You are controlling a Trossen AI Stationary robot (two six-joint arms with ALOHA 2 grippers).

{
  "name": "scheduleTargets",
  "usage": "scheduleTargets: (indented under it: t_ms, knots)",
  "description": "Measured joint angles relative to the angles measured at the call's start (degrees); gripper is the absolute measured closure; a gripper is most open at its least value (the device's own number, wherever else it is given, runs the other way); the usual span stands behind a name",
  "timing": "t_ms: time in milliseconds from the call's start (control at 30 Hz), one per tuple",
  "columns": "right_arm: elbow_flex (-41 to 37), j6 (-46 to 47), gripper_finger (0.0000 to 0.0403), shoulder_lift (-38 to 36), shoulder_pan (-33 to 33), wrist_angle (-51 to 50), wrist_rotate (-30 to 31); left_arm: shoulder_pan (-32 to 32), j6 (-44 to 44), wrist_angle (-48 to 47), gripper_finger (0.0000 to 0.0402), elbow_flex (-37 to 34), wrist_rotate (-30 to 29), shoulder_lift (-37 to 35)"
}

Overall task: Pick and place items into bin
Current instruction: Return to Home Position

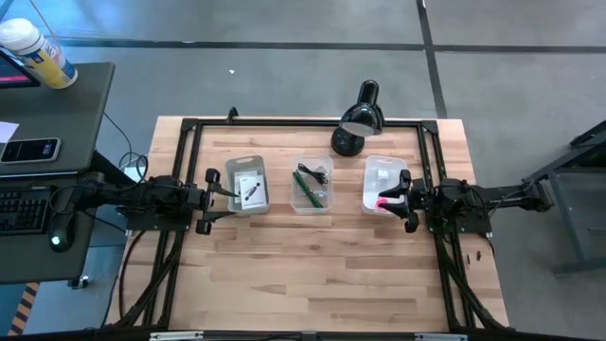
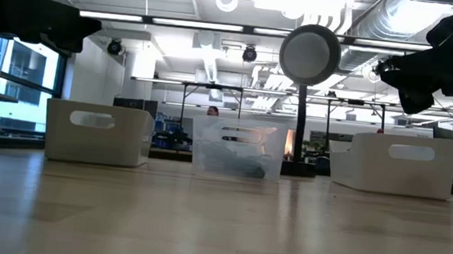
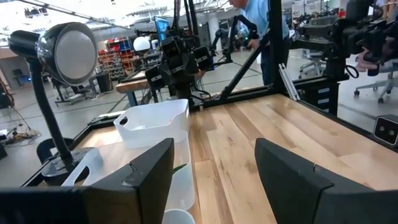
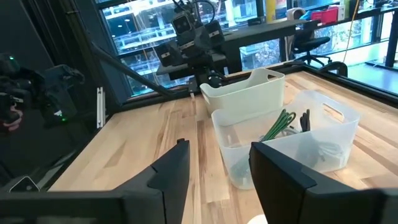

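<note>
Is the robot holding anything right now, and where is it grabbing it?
Nothing is held. The left end effector and the right end effector are both open, with nothing between their fingers.

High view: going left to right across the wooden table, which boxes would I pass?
gray bin with white cards → clear bin with the green stick → white bin

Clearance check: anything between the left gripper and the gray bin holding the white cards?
Nothing visible. The left gripper, open, hangs raised at the left wall of the gray bin, white cards inside. The black lamp stands farther back, off that line.
</note>
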Motion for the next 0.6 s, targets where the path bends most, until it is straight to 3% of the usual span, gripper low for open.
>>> scheduleTargets:
  t_ms: [600]
  knots:
    - [-0.02,-0.04,0.0248,0.00,-0.02,-0.13,0.13,0.00,-5.47,0.84,0.0190,0.02,-4.96,2.01]
